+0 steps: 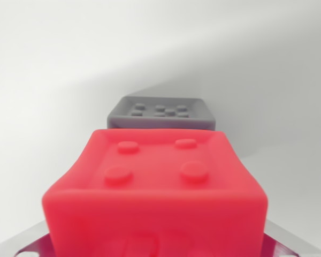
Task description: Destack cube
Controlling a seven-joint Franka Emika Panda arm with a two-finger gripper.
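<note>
Only thin slivers of the gripper (289, 247) showed at the bottom corners: pale grey metal edges, with a slot-like hole at the left.

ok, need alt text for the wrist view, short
A red cube with four round studs on its top face fills the lower foreground, close to the camera. Behind it sits a grey cube with several studs in a recessed top, on a plain white surface. Metal parts show at the bottom corners; the fingers cannot be made out.

Two cubes in all — one red cube (158, 190), one grey cube (161, 113)
</note>
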